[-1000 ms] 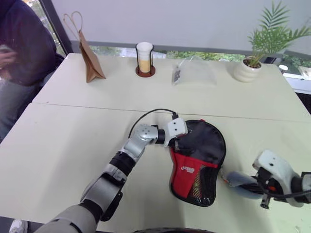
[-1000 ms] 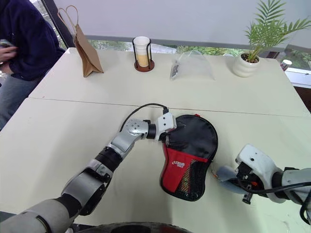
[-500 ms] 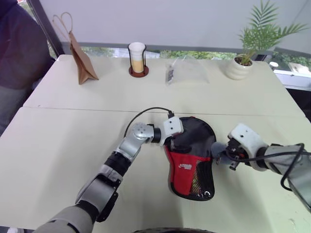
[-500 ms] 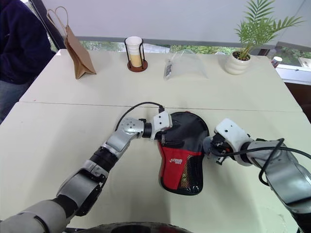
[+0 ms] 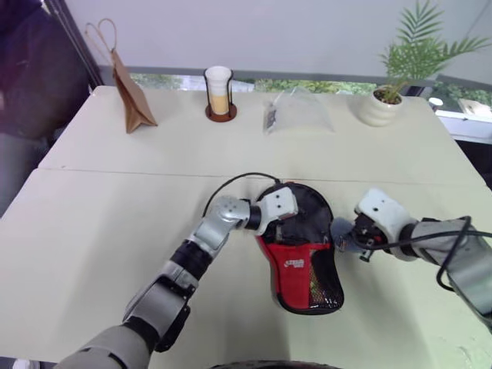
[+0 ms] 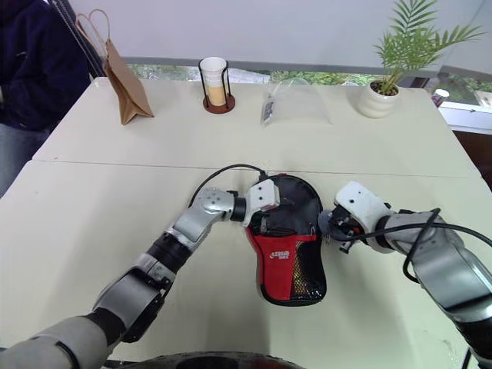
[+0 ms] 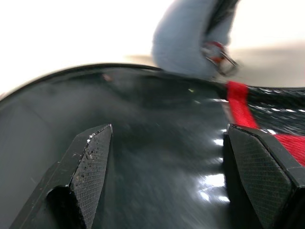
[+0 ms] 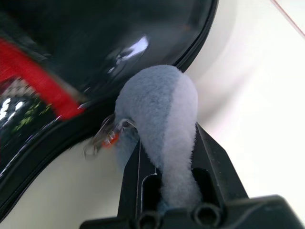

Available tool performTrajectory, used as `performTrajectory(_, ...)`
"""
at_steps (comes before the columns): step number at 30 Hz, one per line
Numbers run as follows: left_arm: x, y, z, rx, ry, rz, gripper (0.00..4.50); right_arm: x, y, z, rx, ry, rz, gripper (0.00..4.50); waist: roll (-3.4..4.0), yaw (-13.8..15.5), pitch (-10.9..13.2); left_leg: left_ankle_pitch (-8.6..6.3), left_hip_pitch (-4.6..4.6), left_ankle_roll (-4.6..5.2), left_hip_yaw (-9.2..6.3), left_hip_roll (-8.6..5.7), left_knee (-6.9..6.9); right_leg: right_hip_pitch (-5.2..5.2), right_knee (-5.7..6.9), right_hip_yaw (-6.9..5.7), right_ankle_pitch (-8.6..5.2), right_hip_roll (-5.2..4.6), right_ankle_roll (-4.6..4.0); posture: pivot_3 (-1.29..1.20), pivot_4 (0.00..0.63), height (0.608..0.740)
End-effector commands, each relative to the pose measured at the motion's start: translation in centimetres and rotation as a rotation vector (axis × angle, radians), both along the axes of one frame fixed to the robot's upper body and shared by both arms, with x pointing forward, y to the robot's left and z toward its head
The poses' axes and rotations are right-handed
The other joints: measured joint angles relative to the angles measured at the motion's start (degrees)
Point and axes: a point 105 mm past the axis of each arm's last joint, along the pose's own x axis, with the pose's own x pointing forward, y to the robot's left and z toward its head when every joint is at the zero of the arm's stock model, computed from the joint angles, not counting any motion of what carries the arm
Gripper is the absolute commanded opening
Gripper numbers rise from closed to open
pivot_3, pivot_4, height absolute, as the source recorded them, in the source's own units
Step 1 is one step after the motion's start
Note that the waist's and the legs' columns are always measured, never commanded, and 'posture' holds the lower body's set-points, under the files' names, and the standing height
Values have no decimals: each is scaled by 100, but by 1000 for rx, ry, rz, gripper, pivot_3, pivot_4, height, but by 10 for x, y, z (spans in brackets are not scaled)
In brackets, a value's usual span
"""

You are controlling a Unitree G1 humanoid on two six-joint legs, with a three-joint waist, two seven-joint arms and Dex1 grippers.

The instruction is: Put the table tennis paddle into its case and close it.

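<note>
The case lies flat on the table, glossy black at its round end, with a red logo panel and mesh pocket toward me. My left gripper rests open on the round end's left side, both fingers over the black surface. My right gripper is at the case's right edge, shut on a grey fuzzy zipper pull. A small metal clip joins this pull to the case's rim. The table tennis paddle is hidden.
Along the far table edge stand a brown paper bag, a cup in a holder, a clear plastic bag and a potted plant. A person is at the far left corner.
My right gripper has moved away from me along the case's right edge, taking the grey pull from the lower side up to the round end. The left gripper stayed put. The camera shifted.
</note>
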Motion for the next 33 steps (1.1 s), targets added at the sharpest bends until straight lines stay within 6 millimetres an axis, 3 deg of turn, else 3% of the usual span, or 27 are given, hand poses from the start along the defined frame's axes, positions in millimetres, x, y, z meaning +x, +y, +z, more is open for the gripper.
performTrajectory(1, -2, 7, -31, 106, 33, 13, 4006, -14, -8, 8, -3, 16, -11, 10, -1, 40, 0, 0, 0, 0, 0, 0, 1, 1, -1, 0, 1, 0, 2, 0, 150, 740)
performTrajectory(11, 2, 8, -42, 116, 68, 41, 4006, -69, 1, 5, 108, 163, 26, 10, -1, 123, -2, -1, -1, 1, 0, -2, 5, 17, -31, -2, 13, -6, 23, 0, 150, 740)
performTrajectory(21, 5, 6, -42, 113, 67, 52, 4006, -102, 7, -23, 172, 314, -74, 10, -4, 175, -2, -1, -3, 1, 0, -2, 4, 15, -36, -3, 14, -7, 25, 0, 150, 740)
performTrajectory(33, 7, 4, -42, 111, 67, 62, 4006, -128, -5, -24, 49, 383, 10, 10, -24, 182, -11, -3, -1, 3, 0, -3, 4, 24, -50, -3, 13, -10, 26, 0, 150, 740)
